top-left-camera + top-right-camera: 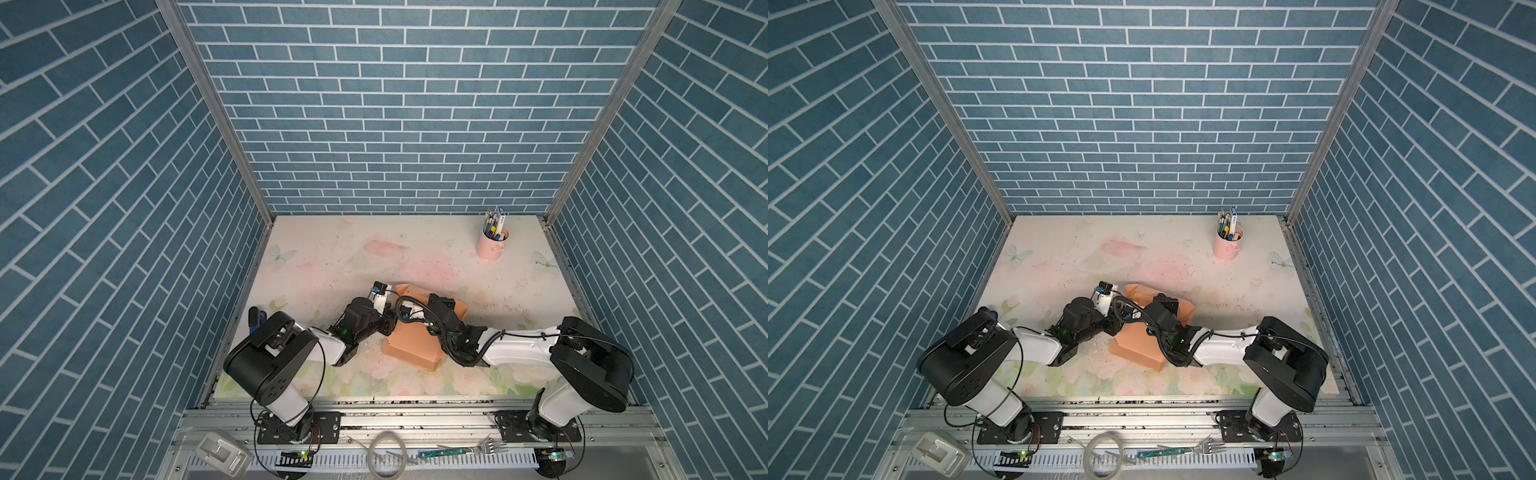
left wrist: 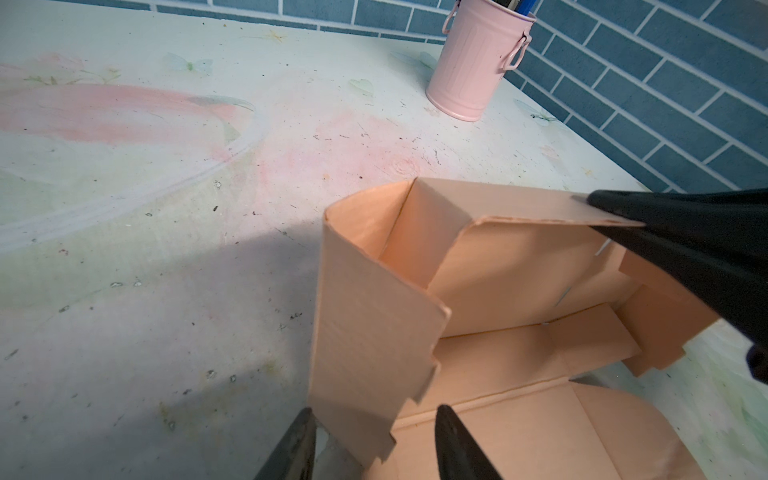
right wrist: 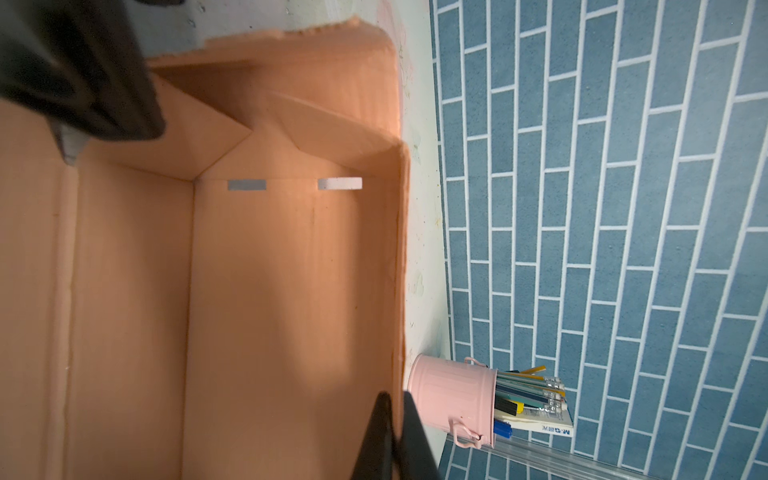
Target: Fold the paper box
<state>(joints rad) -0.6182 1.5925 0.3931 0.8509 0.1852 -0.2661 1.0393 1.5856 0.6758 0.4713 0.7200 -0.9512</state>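
Note:
The paper box is peach-orange cardboard, partly folded, lying at the middle front of the table between both arms. In the left wrist view a notched side flap stands upright. My left gripper is open, one finger on each side of that flap's lower edge. My right gripper is shut on the top edge of a long standing wall of the paper box. Its black fingers also show pinching that wall in the left wrist view. In both top views the arms hide the fingertips.
A pink cup of pens stands at the back right near the blue brick wall. A blue-black object lies at the table's left edge. A fork and a tape ring lie on the front rail.

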